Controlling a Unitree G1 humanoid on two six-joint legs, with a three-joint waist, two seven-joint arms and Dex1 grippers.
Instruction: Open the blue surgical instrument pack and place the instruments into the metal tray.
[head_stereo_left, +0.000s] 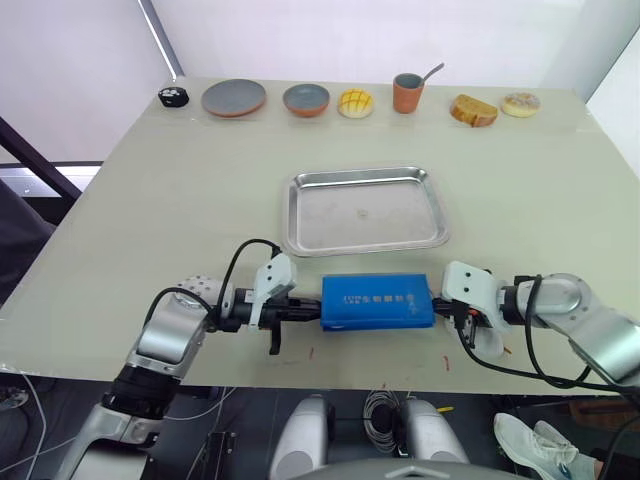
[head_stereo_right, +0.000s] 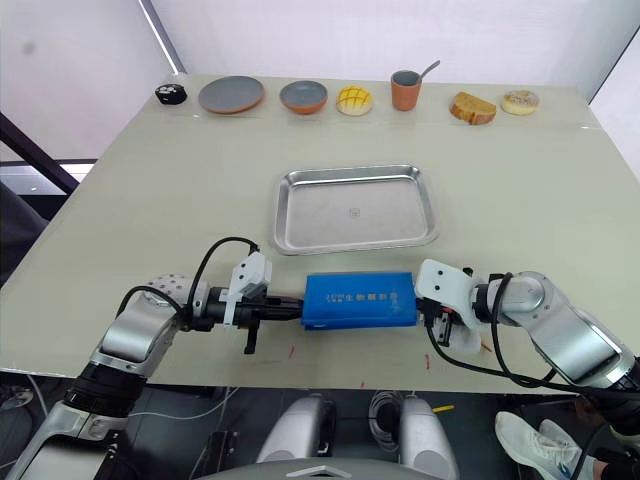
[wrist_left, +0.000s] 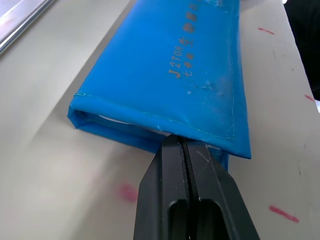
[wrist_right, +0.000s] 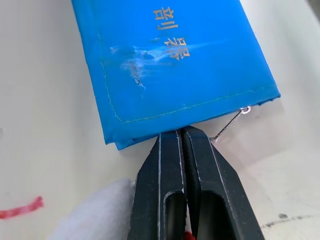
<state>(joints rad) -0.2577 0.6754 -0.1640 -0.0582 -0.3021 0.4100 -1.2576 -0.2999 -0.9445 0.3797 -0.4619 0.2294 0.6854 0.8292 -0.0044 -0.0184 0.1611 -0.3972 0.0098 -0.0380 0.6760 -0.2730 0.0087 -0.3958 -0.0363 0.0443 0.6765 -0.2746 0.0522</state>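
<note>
Left gripper (head_stereo_left: 300, 311) at the left short end of the blue surgical instrument pack (head_stereo_left: 378, 300), fingers pressed together with the tips at the folded edge; whether they pinch fabric I cannot tell. Pack lies flat and folded shut on the table (head_stereo_left: 120, 210) near its front edge, just in front of the metal tray (head_stereo_left: 365, 208), which is bare; no instruments out yet. Right gripper (wrist_right: 181, 134) meets the pack's right end likewise, fingers together, so opening looks barely begun, all transfers left.

silver-grey arms, white wrist housings, looping black cables (black two-fingered claws)
</note>
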